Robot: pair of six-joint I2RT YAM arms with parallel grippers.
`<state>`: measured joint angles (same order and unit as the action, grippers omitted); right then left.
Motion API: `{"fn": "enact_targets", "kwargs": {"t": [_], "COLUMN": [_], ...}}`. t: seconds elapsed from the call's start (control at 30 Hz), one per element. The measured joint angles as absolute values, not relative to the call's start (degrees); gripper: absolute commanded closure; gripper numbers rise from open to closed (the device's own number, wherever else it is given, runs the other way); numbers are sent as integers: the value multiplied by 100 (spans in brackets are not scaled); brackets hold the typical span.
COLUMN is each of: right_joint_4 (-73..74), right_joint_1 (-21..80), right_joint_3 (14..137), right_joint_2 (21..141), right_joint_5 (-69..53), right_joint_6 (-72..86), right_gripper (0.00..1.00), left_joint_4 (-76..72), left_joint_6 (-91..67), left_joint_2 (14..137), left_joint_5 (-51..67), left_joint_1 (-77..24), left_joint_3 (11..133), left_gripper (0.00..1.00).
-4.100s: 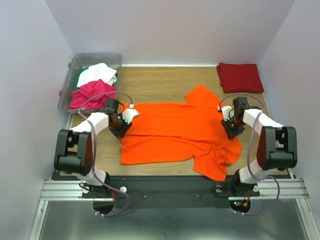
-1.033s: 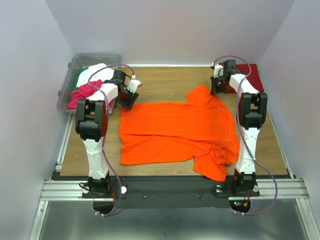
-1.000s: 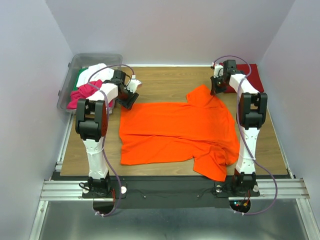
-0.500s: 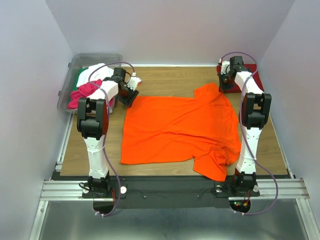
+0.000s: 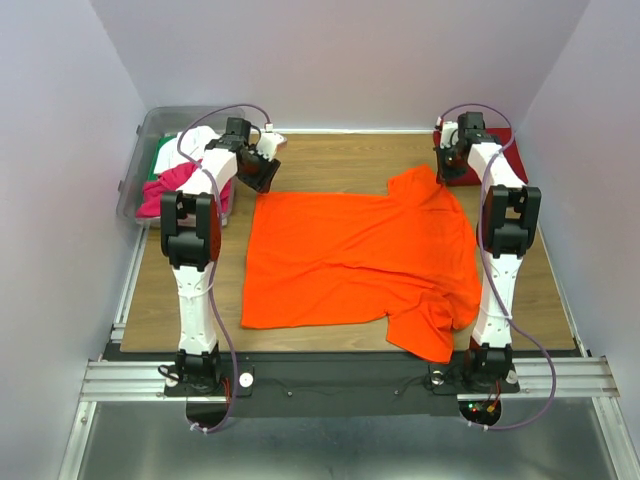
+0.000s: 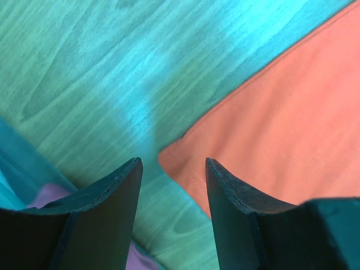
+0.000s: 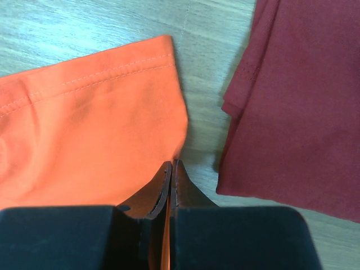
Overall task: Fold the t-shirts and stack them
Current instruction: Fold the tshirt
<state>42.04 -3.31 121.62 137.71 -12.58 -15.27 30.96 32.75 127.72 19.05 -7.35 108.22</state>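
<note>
We are at the spreading step: the orange t-shirt (image 5: pixel 355 255) has to lie flat on the desk (image 5: pixel 335 160) before any fold. Its body looks fairly smooth, but its near right sleeve is bunched and folded over itself.

The right gripper (image 7: pixel 170 164) is at the shirt's far right sleeve, pinched shut on the sleeve hem, with a sliver of orange cloth between its fingers. The left gripper (image 6: pixel 171 163) hangs over the shirt's far left corner with its jaws apart. The corner tip lies between them, and nothing is gripped.

To do this well, we would lower the left gripper until one finger slips under that corner. Bite a little way in from the tip, so the cloth cannot slide out. Then draw both grippers apart evenly along the shirt's far edge, only until it runs straight.

The folded dark red t-shirt (image 7: pixel 292 112) sits just beyond the far right sleeve, so we judge the right-hand pull should stay short of it. The bunched sleeve will need its own tug afterwards.
</note>
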Motion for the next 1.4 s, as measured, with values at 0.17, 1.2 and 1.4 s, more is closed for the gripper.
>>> {"fn": "enact_targets", "kwargs": {"t": [0.17,1.2,1.4], "right_joint_4": [4206,4182,4066], "right_joint_1": [-331,-331,-331], "right_joint_3": [12169,13052,13590], "right_joint_2": [13773,14287,14403], "right_joint_5": [-1258,-1264,-1249], "right_joint_6": [-1522,-1315,-1170], "right_gripper": [99,99,99], "left_joint_4": [3085,3192,3030], "left_joint_6": [3284,3398,3175], "left_joint_2": [12866,13327,13327], "left_joint_5": [1918,1726,1647], "left_joint_1": [-729,-687,-690], "left_joint_3": [10921,11131,11251], "left_gripper": [43,100,100]}}
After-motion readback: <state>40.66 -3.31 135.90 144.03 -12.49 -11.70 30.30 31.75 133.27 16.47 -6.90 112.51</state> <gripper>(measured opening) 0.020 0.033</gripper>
